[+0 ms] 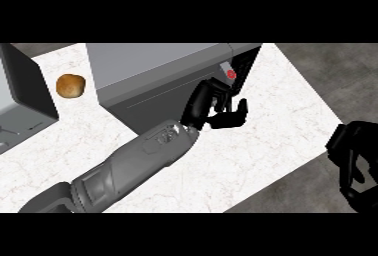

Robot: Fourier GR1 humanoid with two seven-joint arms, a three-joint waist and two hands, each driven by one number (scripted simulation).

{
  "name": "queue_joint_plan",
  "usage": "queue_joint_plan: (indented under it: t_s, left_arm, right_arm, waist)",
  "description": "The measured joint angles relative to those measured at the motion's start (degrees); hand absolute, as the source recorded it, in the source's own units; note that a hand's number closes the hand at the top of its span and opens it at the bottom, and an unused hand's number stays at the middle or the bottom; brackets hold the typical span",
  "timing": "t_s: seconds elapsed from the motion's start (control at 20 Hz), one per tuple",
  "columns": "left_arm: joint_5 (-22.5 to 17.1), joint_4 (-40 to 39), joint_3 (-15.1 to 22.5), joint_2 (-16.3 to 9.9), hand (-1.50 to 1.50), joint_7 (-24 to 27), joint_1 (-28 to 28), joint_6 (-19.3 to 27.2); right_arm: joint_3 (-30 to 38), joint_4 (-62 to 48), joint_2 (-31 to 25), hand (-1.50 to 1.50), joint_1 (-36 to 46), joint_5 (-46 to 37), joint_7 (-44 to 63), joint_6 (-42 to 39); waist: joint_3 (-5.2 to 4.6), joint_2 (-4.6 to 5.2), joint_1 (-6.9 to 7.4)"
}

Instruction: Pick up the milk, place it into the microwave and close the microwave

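Note:
The grey microwave [159, 62] stands at the back middle of the counter. Its dark front door [159, 105] faces me, and no opening into the inside shows. A control strip with a red button [231, 74] sits at the door's right end. My left hand [209, 107] reaches in from the lower left, its fingers curled in front of the right part of the door and nothing in it. My right hand [353, 159] rests off the counter's right edge, fingers relaxed and holding nothing. No milk is visible anywhere.
A brown, rounded food item [71, 85] lies on the white marble counter [251, 150] left of the microwave. A second grey appliance [21, 95] stands at the far left. Dark floor lies beyond the counter's right edge.

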State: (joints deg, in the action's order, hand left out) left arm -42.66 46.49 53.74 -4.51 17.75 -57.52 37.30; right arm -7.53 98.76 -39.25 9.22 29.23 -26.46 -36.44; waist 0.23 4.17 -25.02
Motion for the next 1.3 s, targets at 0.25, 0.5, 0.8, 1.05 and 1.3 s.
queue_joint_plan:
  t_s: [0.25,0.5,0.8,1.05,1.3]
  left_arm:
    - [-0.70,0.26,0.08,-0.27,1.50,0.61,0.35,1.72]
    - [-1.09,0.34,0.18,-0.49,1.50,1.53,0.60,2.94]
    - [-5.22,1.16,-3.00,1.67,1.50,-0.54,0.77,3.94]
    - [-12.57,2.82,-9.20,4.36,1.50,-1.28,2.32,1.29]
    - [-16.69,3.10,-9.82,4.60,1.50,-1.34,2.64,-4.47]
  right_arm:
    - [-1.21,2.39,-0.05,1.50,-0.11,0.57,0.89,-0.24]
    - [-2.16,4.66,-0.06,1.50,-0.39,1.04,1.60,-0.34]
    - [-5.85,6.78,-1.60,1.50,-2.54,0.85,4.44,-2.30]
    - [-8.96,8.93,-0.99,1.50,-5.23,1.49,5.62,-2.68]
    - [-11.27,11.54,0.44,1.50,-8.19,1.29,5.95,-1.64]
  waist:
    - [0.01,-0.07,-0.67]
    - [-0.02,-0.06,-1.25]
    - [-0.31,0.56,-0.11]
    - [-0.58,1.08,1.34]
    - [-0.46,0.93,2.63]
